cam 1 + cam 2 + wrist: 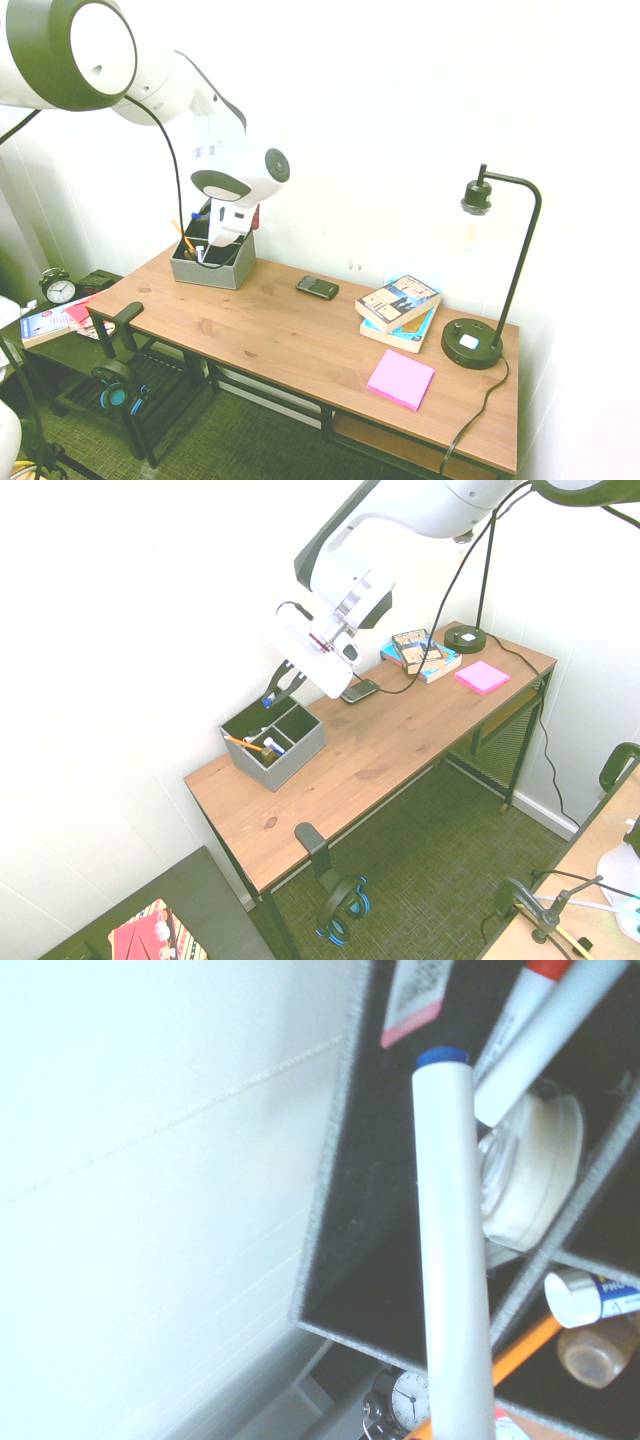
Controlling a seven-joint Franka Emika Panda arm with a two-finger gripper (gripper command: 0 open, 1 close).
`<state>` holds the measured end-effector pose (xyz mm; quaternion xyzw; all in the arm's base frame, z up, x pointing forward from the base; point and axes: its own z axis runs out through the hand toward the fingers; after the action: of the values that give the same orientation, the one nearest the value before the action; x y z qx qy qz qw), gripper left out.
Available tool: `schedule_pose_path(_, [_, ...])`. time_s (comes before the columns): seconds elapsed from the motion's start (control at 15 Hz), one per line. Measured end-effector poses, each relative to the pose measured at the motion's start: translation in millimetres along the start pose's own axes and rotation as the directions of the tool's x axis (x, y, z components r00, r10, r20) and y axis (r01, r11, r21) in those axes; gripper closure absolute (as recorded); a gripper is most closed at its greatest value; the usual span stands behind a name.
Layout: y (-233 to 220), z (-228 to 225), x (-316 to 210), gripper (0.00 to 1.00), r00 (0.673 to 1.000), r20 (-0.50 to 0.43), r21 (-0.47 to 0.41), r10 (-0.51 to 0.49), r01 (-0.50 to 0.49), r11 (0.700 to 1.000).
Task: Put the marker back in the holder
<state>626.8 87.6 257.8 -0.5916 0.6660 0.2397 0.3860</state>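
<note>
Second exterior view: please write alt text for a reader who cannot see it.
A white robot arm's gripper, shut on a marker, points down into a grey holder at the wall end of a wooden desk. Books and a pink notepad lie at the far end.

Lighting: bright, even, overexposed. White wall (400,130) washes out to near-blank in both exterior views; no distinct light source visible. Shadows: faint and soft under the desk (290,340), toward 6 o'clock. Distortion: wide-angle bending at the edges of the exterior views. Wrist view: wall at 9 o'clock blown out, featureless; marker (450,1250) barrel glares white, soft-edged; holder (345,1160) interior dark, contents mildly blurred.
</note>
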Motion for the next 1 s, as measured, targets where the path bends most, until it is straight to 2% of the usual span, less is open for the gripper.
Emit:
schedule_pose_path(0.27, [3.9, 14.5, 19.5, 0.00, 1.000, -0.002, -0.018, 0.013, -0.013, 1.000])
schedule_pose_path(0.6, [-0.3, 11.4, 18.3, 0.00, 1.000, 0.003, -0.008, -0.010, 0.010, 1.000])
schedule_pose_path(0.8, [5.6, -11.5, -34.5, 0.00, 0.982, -0.061, -0.073, -0.178, 0.173, 0.982])
schedule_pose_path(1.0, [49.3, -49.5, -66.3, 0.00, 0.928, -0.160, -0.190, -0.338, 0.307, 0.933])
